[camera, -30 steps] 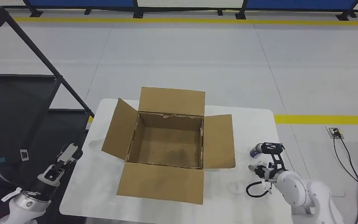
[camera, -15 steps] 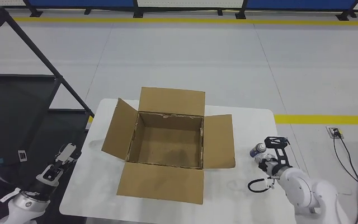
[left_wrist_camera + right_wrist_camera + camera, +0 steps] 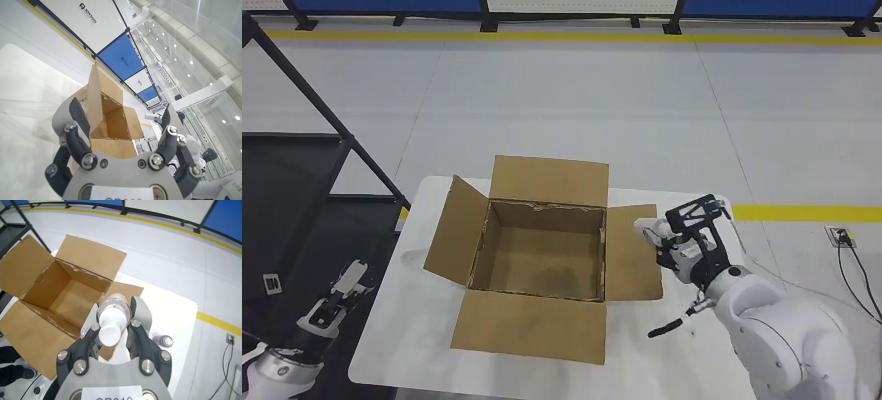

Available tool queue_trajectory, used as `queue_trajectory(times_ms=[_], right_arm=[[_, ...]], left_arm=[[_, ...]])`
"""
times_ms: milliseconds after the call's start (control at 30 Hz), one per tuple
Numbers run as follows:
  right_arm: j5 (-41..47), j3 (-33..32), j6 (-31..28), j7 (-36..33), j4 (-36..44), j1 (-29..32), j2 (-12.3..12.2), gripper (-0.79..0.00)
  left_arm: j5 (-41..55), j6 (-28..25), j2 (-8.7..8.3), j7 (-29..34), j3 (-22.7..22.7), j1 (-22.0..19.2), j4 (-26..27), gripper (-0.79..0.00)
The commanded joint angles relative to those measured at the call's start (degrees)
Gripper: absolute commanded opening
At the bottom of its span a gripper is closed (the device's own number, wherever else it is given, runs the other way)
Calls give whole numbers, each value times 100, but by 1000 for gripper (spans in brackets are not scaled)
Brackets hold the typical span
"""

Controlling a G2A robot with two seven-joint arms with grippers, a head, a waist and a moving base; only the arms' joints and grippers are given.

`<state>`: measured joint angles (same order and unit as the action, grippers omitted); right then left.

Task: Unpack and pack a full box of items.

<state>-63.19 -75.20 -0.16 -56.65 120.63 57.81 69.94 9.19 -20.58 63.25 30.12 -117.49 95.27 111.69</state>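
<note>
An open cardboard box [image 3: 542,260] stands mid-table with its flaps spread; its inside looks empty. My right gripper [image 3: 670,240] is shut on a clear bottle with a white cap [image 3: 650,233], held in the air over the box's right flap. The right wrist view looks down the bottle [image 3: 113,315], gripped between the right gripper's [image 3: 115,306] fingers, with the box [image 3: 62,294] below. My left gripper [image 3: 334,300] is off the table's front left corner, open and holding nothing. Seen from the left wrist, the left gripper [image 3: 121,111] faces the box [image 3: 113,117].
A small purple can [image 3: 163,341] stands on the white table [image 3: 175,313] to the right of the box. The table [image 3: 692,205] has bare room on both sides of the box. A dark metal frame [image 3: 332,130] stands to the left.
My right gripper has risen from the table's right side with the bottle and moved left, over the box's right flap. The left arm has drawn back a little toward the front left.
</note>
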Motion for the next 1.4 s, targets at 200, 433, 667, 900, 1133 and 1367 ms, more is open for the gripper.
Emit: queue_trajectory(times_ms=[200, 433, 667, 900, 1133, 1367], right_arm=[[853, 2643, -94, 40, -3259, -2945, 639, -785], [1717, 4364, -578, 508, -6022, -4258, 1568, -785], [1904, 5060, -1004, 1077, -7593, -4557, 2255, -554], [1850, 5314, -1054, 1300, -8451, -4720, 2737, 0], [1862, 5262, -1151, 1476, -8966, -4920, 2985, 0], [1708, 4956, -1247, 1602, -8511, -5036, 2831, 0]], left_arm=[[249, -109, 10, -81, -381, 225, -194, 0], [476, -167, 14, -55, -678, 355, -373, 0], [492, -167, 1, 97, -715, 326, -402, 0], [448, -172, -7, 169, -676, 284, -386, 0], [442, -173, -12, 195, -654, 249, -420, 0], [431, -151, -17, 211, -631, 220, -423, 0]])
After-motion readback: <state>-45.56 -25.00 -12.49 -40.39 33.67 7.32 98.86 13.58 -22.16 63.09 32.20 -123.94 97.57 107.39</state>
